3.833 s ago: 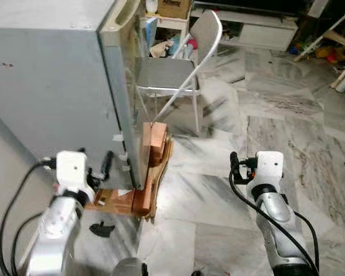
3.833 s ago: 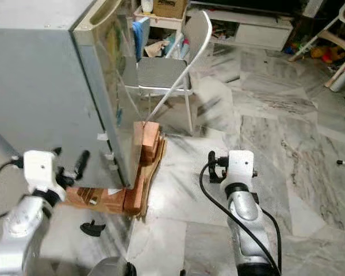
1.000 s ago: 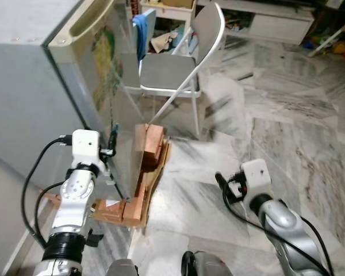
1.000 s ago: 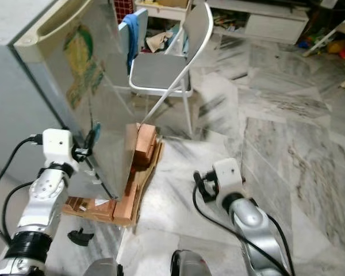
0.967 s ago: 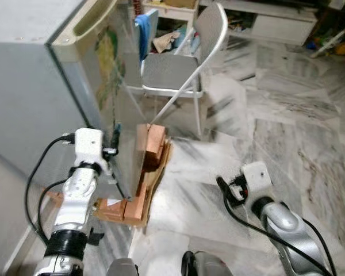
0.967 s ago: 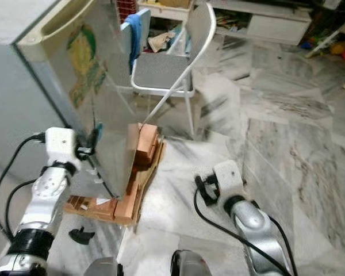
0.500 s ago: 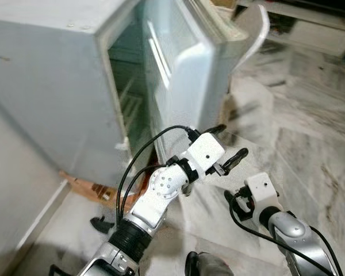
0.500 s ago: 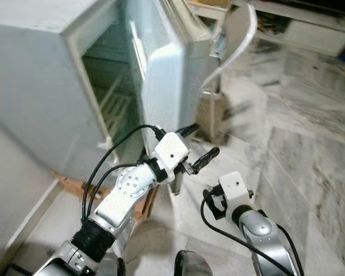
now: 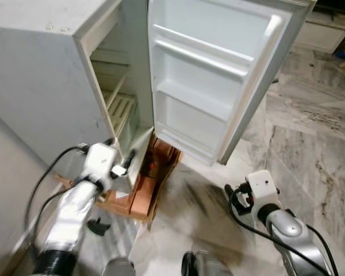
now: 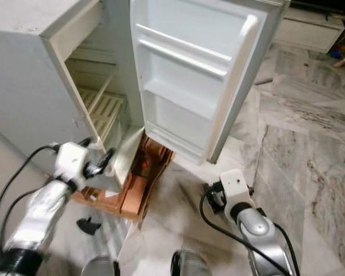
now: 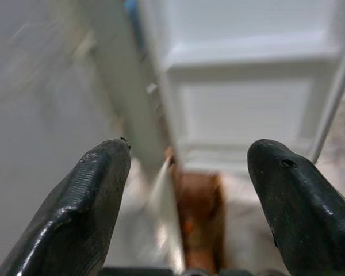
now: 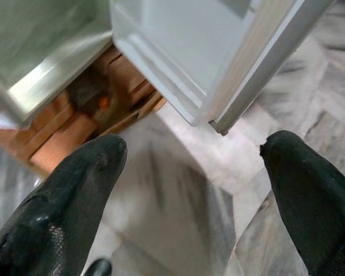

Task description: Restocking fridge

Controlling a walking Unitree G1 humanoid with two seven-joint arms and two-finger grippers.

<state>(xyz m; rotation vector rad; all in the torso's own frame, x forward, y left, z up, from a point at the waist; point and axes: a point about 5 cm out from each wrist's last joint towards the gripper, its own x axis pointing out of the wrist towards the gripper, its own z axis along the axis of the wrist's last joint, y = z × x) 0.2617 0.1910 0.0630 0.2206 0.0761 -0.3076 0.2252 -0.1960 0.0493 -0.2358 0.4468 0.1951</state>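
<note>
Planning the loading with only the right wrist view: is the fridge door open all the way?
Observer: The fridge door stands wide open; its door racks are bare.
Operator: Where is the left pincer?
Observer: The left pincer is open, low beside the fridge cabinet's bottom front corner.
Operator: Anything inside?
Observer: A slatted shelf shows inside, with nothing on its visible part.
</note>
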